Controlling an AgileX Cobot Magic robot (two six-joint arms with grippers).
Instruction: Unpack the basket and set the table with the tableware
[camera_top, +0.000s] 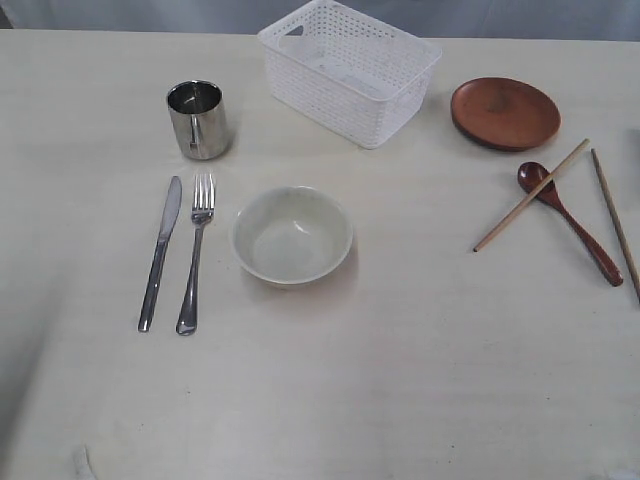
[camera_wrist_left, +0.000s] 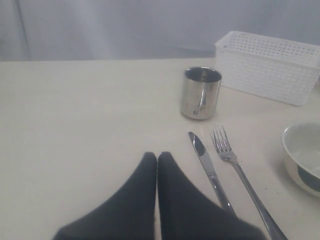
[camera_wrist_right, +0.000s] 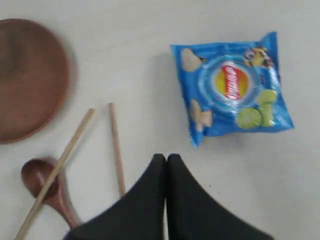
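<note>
Nearly done: empty basket (camera_top: 330, 100) at far bench (camera_top: 400, 380) edge; cup (camera_top: 198, 120), knife (camera_top: 160, 255), fork (camera_top: 195, 250), bowl (camera_top: 292, 235), plate (camera_top: 505, 112), spoon (camera_top: 565, 220), 2 chopsticks (camera_top: 531, 196) laid out. Perhaps left: uncrossing chopstick and spoon. Both jaws together, empty.

glossy steel cup (camera_top: 198, 119), perforated white plastic basket (camera_top: 349, 68), matt wooden plate (camera_top: 504, 112)

The bowl (camera_wrist_left: 300, 147) and basket (camera_wrist_left: 265, 65) ran past the left wrist view's edge; the left gripper (camera_wrist_left: 157, 156) hid the handle of the knife (camera_wrist_left: 200, 150). The right wrist view cropped and blurred the plate (camera_wrist_right: 25, 75).
</note>
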